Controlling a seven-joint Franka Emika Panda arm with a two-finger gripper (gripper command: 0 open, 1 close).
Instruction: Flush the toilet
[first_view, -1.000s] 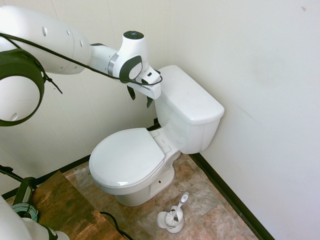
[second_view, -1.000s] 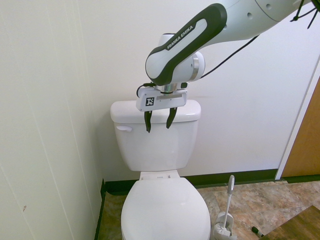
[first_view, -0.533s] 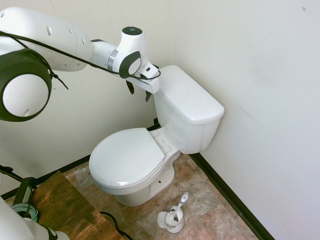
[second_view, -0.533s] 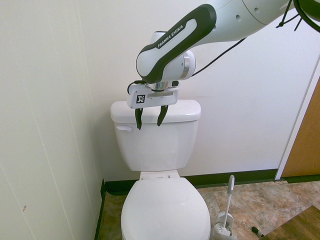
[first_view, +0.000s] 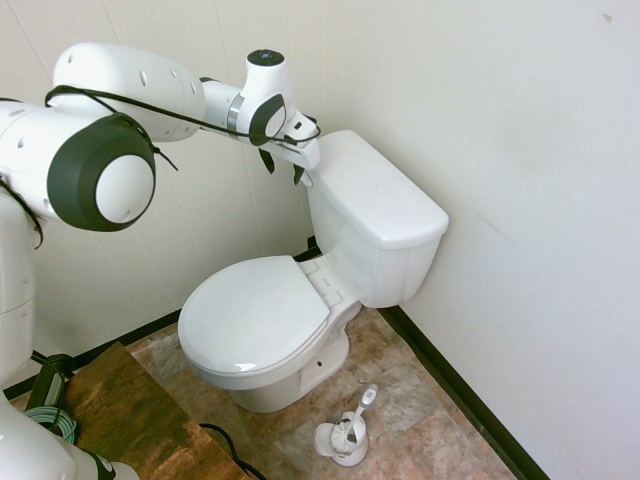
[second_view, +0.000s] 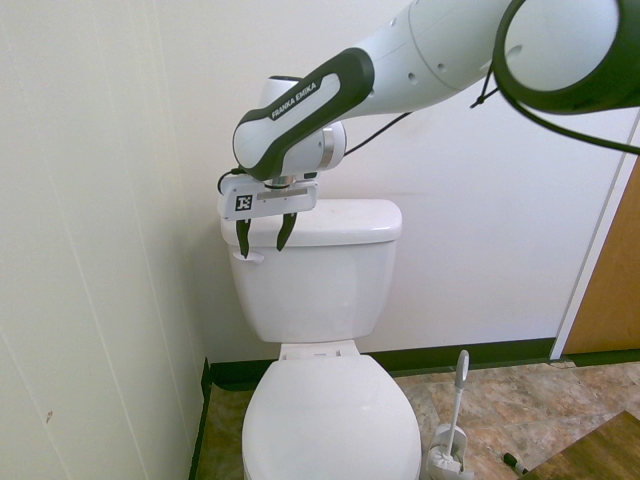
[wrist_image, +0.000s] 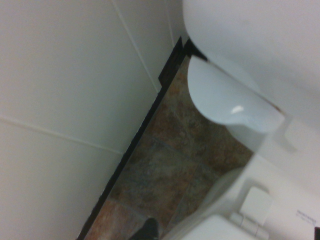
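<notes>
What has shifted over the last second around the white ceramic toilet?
The gripper slid along the white ceramic toilet's tank front toward the small white flush lever at the corner by the side wall, open jaws now close to it. Nothing grasped. Toilet, lid and white toilet brush unchanged.

One outside camera looks down from high beside the toilet (first_view: 330, 270); the other faces its tank head-on. Both show the hand (second_view: 258, 236). The wrist camera looks down, close, beside the tank.
</notes>
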